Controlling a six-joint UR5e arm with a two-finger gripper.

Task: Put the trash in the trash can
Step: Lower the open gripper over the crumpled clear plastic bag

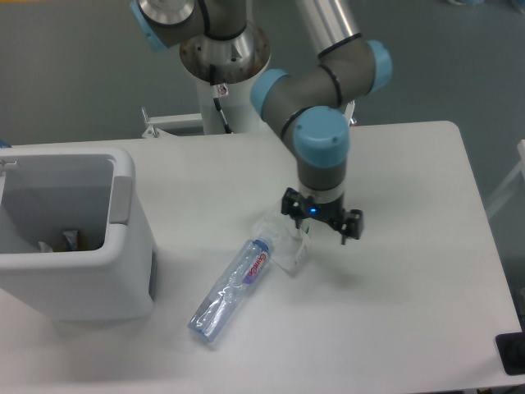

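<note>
Lying slantwise mid-table, the crushed clear plastic bottle (230, 287) points its blue cap up-right toward the crumpled whitish translucent wrapper (283, 239) touching it. The black two-finger gripper (321, 224) hangs above the wrapper's right edge, jaws spread apart and holding nothing. The big white rectangular plastic bin (82, 238), thick-rimmed, stands at the smooth white table's (410, 312) left edge.
</note>
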